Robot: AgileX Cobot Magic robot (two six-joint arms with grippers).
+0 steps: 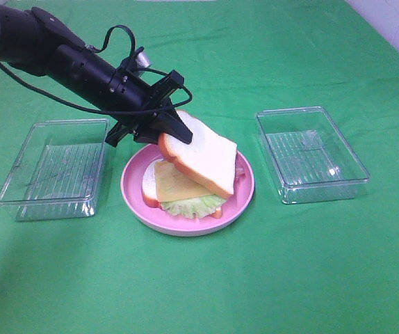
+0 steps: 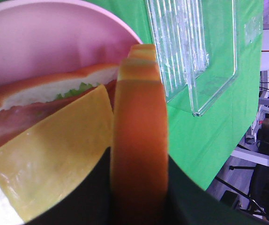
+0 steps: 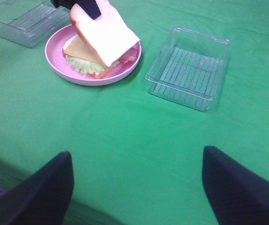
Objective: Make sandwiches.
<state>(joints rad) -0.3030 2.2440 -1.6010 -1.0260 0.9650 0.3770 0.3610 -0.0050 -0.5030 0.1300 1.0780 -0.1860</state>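
1. The left gripper [image 1: 178, 129] is closed tight on the top bread [image 1: 201, 154] and holds it by its crust edge.
2. The top bread is tilted. Its low edge is down by the food on the plate [image 1: 238, 205], and its high edge is up in the gripper.
3. On the pink plate lies the bottom bread [image 1: 149, 191], with lettuce [image 1: 192, 206], bacon [image 2: 26, 117] and yellow cheese [image 1: 175, 185] on it.
4. The cheese is on top of the pile, under the tilted bread.
5. The right gripper [image 3: 137, 187] is wide open and holds nothing. It hangs over the green table [image 1: 199, 285], well apart from the plate.
6. One clear tray [image 1: 57, 169] sits to the left of the plate, and another tray [image 1: 311, 154] sits to the right.
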